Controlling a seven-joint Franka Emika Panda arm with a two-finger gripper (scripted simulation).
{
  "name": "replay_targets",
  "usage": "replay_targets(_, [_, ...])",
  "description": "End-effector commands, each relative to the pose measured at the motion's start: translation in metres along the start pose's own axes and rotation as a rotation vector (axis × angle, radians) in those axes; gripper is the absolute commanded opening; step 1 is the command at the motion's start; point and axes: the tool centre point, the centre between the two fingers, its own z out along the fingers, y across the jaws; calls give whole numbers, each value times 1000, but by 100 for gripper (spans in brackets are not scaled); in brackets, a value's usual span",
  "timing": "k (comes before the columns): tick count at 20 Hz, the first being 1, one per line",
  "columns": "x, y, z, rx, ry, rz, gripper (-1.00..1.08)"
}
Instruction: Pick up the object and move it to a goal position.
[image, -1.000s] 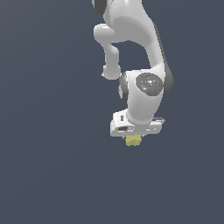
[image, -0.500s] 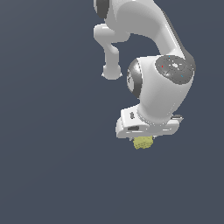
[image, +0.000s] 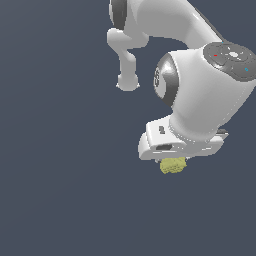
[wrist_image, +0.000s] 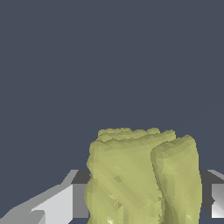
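Block carried in the jaws, off any surface.

The block (image: 173, 165) pokes out just below the white gripper (image: 176, 159), with nothing but flat grey behind it in the exterior view. In the wrist view it fills the space between the two fingers (wrist_image: 59, 203), which press its sides, so the jaws are held wide apart by it. That grip lets the arm (image: 200, 95) carry it freely; no goal marker is visible.

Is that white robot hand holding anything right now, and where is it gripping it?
Yes. The gripper holds the small yellow-green lumpy block. In the wrist view, its fingers press the block's two opposite sides, near the bottom of that picture.
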Motion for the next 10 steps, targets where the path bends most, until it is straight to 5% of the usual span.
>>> replay_targets(1, [4, -2, -6, -1, -1, 1, -100])
replay_targets(10, [12, -5, -17, -1, -1, 1, -100])
